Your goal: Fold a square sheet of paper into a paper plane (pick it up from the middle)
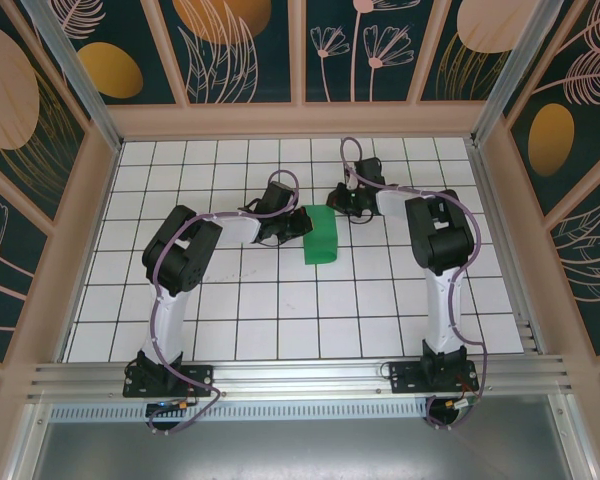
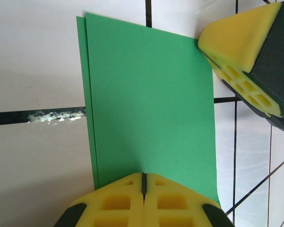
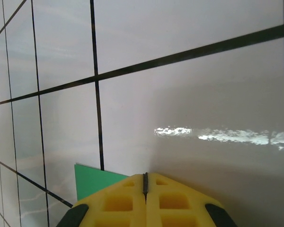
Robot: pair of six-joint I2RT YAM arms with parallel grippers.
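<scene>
The square sheet of paper [image 1: 320, 236] is bright green and lies folded in half on the white grid table, its two layers slightly offset along one edge [image 2: 151, 104]. My left gripper [image 1: 301, 222] is shut, and its yellow tips [image 2: 143, 176] rest on top of the sheet at one long edge. My right gripper [image 1: 333, 203] is shut too; its yellow fingers [image 2: 241, 52] touch the sheet's far corner. In the right wrist view the closed right gripper [image 3: 145, 176] sits over a green paper corner [image 3: 92, 179]. Nothing shows between either pair of jaws.
The table [image 1: 280, 300] is white tiles with black grid lines, boxed in by pale frame rails and patterned walls [image 1: 230, 50]. A metal rail [image 1: 300, 375] carries both arm bases along the near edge.
</scene>
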